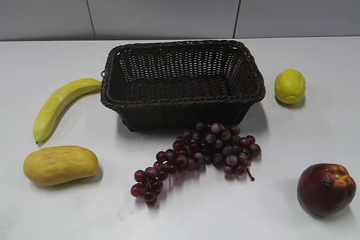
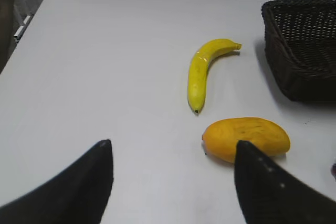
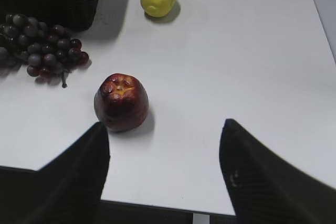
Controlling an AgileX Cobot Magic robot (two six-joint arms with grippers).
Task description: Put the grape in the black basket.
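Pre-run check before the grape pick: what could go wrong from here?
1. The grape is a long loose bunch; a pinch at one end may let it dangle and catch the black basket rim.
2. It lies right against the basket's near wall, leaving little room to descend.
3. The dark red fruit sits nearer the right tool, so it could be mistaken for the target.

The grape (image 1: 198,153), a long dark red-purple bunch, lies on the table just in front of the empty black basket (image 1: 183,84)

white table (image 1: 315,122), black basket (image 1: 183,85), grape (image 1: 197,153), banana (image 1: 59,107), mango (image 1: 61,164), lemon (image 1: 289,86), apple (image 1: 326,189)
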